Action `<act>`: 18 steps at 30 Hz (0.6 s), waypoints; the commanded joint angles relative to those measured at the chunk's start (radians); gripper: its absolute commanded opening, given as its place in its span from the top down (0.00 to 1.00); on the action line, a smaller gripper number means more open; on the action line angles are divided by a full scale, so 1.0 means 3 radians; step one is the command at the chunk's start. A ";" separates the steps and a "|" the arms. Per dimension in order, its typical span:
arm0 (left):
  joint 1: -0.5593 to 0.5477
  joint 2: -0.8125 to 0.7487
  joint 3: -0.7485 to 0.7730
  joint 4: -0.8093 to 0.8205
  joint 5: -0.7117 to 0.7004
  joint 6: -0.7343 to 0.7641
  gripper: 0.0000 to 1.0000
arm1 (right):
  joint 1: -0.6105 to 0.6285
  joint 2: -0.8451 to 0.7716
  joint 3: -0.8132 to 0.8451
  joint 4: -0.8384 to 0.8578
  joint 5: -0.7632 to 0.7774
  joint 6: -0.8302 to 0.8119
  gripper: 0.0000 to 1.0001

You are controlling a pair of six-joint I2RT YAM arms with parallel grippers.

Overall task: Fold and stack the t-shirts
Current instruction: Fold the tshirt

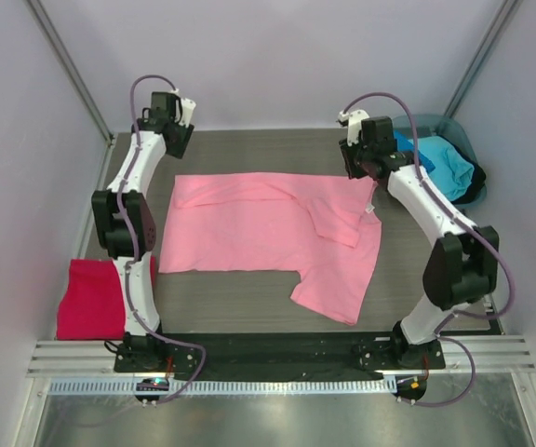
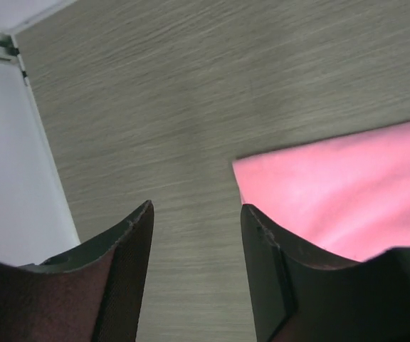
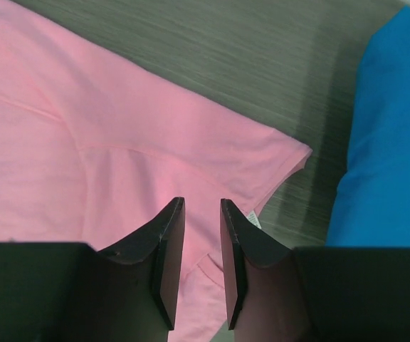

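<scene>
The light pink t-shirt [image 1: 268, 233] lies spread flat across the middle of the table, one sleeve folded in over its right part and its lower right part hanging toward the near edge. My left gripper [image 1: 177, 130] hovers past the shirt's far left corner. In the left wrist view it [image 2: 196, 210] is open over bare table, with the pink corner [image 2: 333, 192] just to its right. My right gripper [image 1: 354, 165] is over the shirt's far right corner. In the right wrist view it [image 3: 202, 203] stands open with a narrow gap, and pink cloth [image 3: 119, 142] shows below.
A folded crimson-magenta t-shirt [image 1: 91, 298] lies at the near left by the left arm's base. A grey-teal tub [image 1: 435, 121] at the far right holds blue and turquoise shirts [image 1: 440, 163]; the blue cloth [image 3: 393, 142] lies right of my right fingers. White walls enclose the table.
</scene>
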 commanded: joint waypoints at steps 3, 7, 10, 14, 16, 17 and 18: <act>0.0089 0.0494 0.0610 -0.0620 0.0204 -0.0224 0.44 | -0.0256 0.0610 0.0437 0.0067 0.0120 -0.0042 0.69; 0.0094 0.0658 0.0728 -0.0640 0.0275 -0.0280 0.42 | -0.0353 0.0989 0.0865 -0.0050 0.0120 -0.0175 0.70; 0.0109 0.0745 0.0851 -0.0722 0.0326 -0.0326 0.43 | -0.0379 0.1204 0.1070 -0.0137 0.0145 -0.0257 0.69; 0.0145 0.0903 0.0974 -0.0819 0.0367 -0.0372 0.43 | -0.0389 0.1338 0.1133 -0.0245 0.0262 -0.0339 0.68; 0.0145 0.0944 0.1030 -0.0881 0.0393 -0.0392 0.41 | -0.0384 0.1384 0.1107 -0.0270 0.0354 -0.0375 0.68; 0.0150 0.0980 0.1061 -0.0891 0.0398 -0.0403 0.40 | -0.0384 0.1419 0.1112 -0.0301 0.0441 -0.0385 0.68; 0.0150 0.0995 0.1066 -0.0886 0.0403 -0.0408 0.39 | -0.0384 0.1435 0.1102 -0.0291 0.0482 -0.0416 0.68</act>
